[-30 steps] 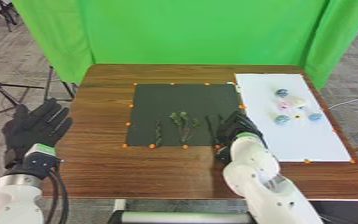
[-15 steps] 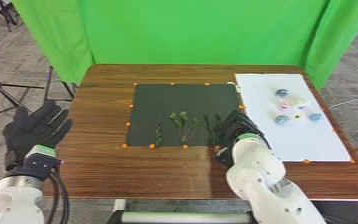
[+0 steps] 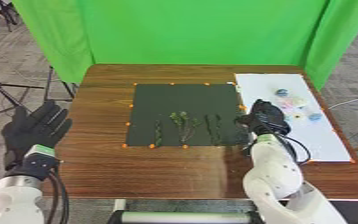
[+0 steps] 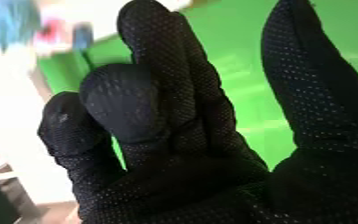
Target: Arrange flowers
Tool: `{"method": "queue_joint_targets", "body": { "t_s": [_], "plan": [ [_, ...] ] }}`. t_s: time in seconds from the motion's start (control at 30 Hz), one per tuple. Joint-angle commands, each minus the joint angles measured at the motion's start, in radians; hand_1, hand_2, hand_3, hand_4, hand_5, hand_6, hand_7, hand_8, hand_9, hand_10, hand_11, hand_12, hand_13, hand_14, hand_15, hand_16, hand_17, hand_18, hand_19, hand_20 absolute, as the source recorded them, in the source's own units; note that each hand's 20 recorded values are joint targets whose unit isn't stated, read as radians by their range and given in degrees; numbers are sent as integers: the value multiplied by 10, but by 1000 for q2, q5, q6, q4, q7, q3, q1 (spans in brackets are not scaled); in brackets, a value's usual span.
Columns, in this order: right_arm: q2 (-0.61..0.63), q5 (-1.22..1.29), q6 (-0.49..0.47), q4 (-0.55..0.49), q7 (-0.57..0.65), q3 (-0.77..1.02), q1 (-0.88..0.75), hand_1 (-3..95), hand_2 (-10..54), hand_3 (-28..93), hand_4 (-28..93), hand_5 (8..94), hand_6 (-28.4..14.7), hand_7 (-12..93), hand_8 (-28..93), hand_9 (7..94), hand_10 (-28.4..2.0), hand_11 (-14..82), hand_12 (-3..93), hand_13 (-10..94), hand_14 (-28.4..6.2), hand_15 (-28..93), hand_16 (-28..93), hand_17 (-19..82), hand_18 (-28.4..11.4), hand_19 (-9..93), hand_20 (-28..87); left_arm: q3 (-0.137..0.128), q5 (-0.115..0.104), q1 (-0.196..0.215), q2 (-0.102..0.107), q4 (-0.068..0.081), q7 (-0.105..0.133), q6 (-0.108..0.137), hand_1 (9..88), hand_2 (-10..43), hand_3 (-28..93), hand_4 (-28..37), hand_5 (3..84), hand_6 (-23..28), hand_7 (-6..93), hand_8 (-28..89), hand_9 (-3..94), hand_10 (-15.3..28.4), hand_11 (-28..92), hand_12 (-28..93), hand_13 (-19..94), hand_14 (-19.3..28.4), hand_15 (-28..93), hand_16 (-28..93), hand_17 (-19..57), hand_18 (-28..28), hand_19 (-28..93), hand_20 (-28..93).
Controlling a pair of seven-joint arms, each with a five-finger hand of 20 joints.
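In the head view my right hand [image 3: 265,117] is over the left edge of the white board [image 3: 322,145], beside a blue flower [image 3: 315,117], a pale one [image 3: 299,102] and another blue one [image 3: 282,93]. Green sprigs lie on the black mat [image 3: 162,97]: one at its left [image 3: 158,133], a leafier one in the middle [image 3: 185,126] and one at its right [image 3: 214,127]. My left hand [image 3: 35,129] is open beyond the table's left edge. In the right wrist view my right hand [image 4: 180,170] is open and empty, near a blurred blue flower [image 4: 12,22] and a pink one [image 4: 51,31].
The brown table [image 3: 104,170] has small orange markers around the mat and board. A green curtain [image 3: 193,32] hangs behind it. Dark stand legs [image 3: 2,90] are on the floor at the left.
My right hand has moved right, from the mat's right edge onto the white board, and has turned. The sprig at the mat's right is now uncovered. My left hand has kept still.
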Motion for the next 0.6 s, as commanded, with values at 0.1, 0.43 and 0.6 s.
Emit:
{"method": "queue_joint_targets", "body": {
  "t_s": [0.1,0.43,0.6],
  "plan": [
    [154,111,-125,10,-295,278,-141,352,-95,771,-223,543,-66,186,-112,533,-168,156,174,602,-148,680,261,307,-244,866,436,26,-3,-17,5,7,-10,-3,293,144,732,-267,412,74,338,-150,331,144,362,140,216,133,533,-68,-62,138,400,166],
    [178,111,-177,107,-325,289,-114,427,-95,823,-276,411,-53,197,-129,406,-131,119,138,554,-144,725,227,278,-243,822,466,54,13,-38,9,9,-15,-13,292,144,732,-266,413,74,339,-150,331,144,363,141,217,134,534,-68,-62,138,400,167],
    [180,120,-144,139,-347,283,-91,443,-95,828,-282,388,-49,202,-140,382,-123,125,120,556,-137,734,223,281,-239,818,469,64,30,-47,11,14,-23,-34,292,144,733,-266,412,74,339,-151,332,144,362,141,217,133,533,-68,-62,138,398,166]
  ]
}}
